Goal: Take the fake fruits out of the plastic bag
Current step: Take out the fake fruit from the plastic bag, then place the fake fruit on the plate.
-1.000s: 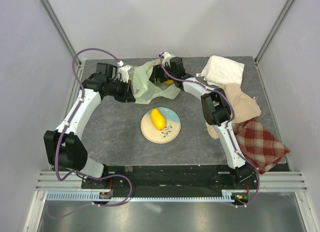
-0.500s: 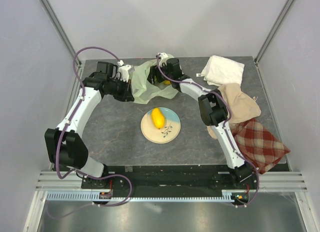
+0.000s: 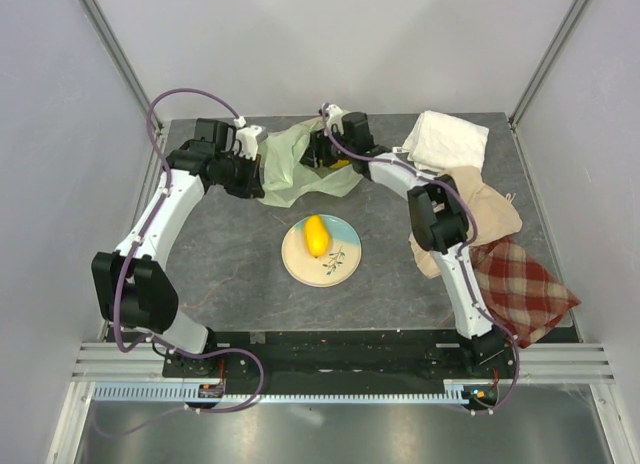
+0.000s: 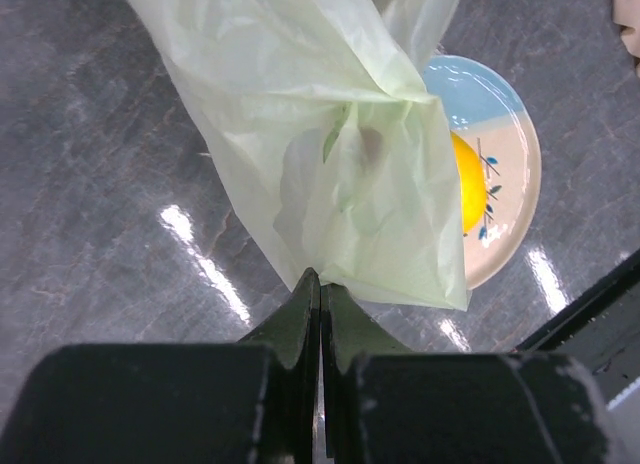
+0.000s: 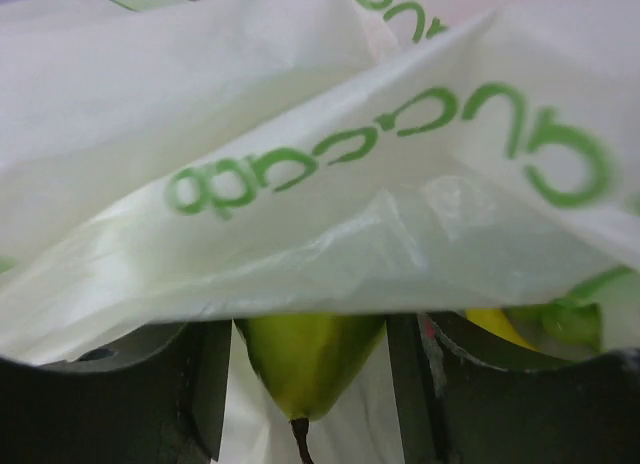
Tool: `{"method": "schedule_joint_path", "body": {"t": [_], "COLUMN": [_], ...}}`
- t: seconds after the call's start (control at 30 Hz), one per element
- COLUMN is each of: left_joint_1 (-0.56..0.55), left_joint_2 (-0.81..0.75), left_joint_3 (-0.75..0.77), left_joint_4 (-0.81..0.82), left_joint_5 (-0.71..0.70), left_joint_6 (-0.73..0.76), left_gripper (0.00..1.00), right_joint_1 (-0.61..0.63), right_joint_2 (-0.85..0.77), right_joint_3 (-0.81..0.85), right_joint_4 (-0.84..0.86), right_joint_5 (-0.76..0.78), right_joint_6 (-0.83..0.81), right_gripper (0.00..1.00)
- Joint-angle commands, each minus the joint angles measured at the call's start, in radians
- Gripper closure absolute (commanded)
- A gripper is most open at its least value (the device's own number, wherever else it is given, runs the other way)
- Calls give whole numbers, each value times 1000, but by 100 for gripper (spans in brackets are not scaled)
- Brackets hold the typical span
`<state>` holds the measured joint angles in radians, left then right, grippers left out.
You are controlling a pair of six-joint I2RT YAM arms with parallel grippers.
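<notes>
**While both grippers are at the plastic bag, a yellow mango is already out**

Where your left gripper meets the bag's left edge, its fingers are pressed together with no gap, pinching a fold of the pale-green film. The bag sits at the far middle of the table.

Your right gripper is in the bag's mouth on the right side, with printed film draped over it. Its fingers stand part-way apart. A yellow-green fruit with a dark stem fills the gap and touches both, as far as you can see. More yellow and green shows through the film just right of it.

The mango lies on the plate, near the bag on your side.
</notes>
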<state>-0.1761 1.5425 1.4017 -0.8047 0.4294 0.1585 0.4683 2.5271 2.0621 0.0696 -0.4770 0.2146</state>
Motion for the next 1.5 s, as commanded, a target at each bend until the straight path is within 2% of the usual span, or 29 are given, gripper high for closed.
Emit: {"method": "schedule_joint_path", "body": {"t": [0.0, 0.13, 0.27, 0.4, 0.53, 0.77, 0.9, 1.07, 1.27, 1.47], "left_joint_1": [7, 7, 7, 7, 7, 7, 7, 7, 7, 7], "left_joint_2": [11, 28, 47, 53, 36, 8, 2, -1, -19, -50], "left_joint_3": [86, 137, 195, 223, 223, 221, 226, 229, 203, 166], "left_joint_4": [65, 87, 102, 108, 119, 128, 137, 130, 127, 125], "left_joint_5": [-96, -69, -46, -14, -24, -61, -78, -66, -52, -66], "left_joint_6": [-22, -31, -56, -66, -131, -191, -189, -178, -175, -162], "left_gripper": [98, 98, 99, 99, 98, 98, 98, 98, 98, 98], "right_joint_1": [-45, -51, -53, -53, -31, 173, 256, 316, 355, 395], "right_joint_2": [-268, -399, -485, -614, -694, -905, -903, -811, -696, -627], "right_joint_3": [-77, -186, -241, -405, -482, -655, -746, -773, -717, -662], "right_joint_4": [-14, -51, -197, -215, -252, -369, -367, -320, -307, -266], "right_joint_5": [-98, -123, -178, -202, -209, -186, -164, -155, -62, 21], "right_joint_6": [10, -11, -17, -81, -96, -273, -319, -314, -402, -422], "right_gripper": [71, 70, 70, 69, 71, 70, 70, 70, 71, 71]}}
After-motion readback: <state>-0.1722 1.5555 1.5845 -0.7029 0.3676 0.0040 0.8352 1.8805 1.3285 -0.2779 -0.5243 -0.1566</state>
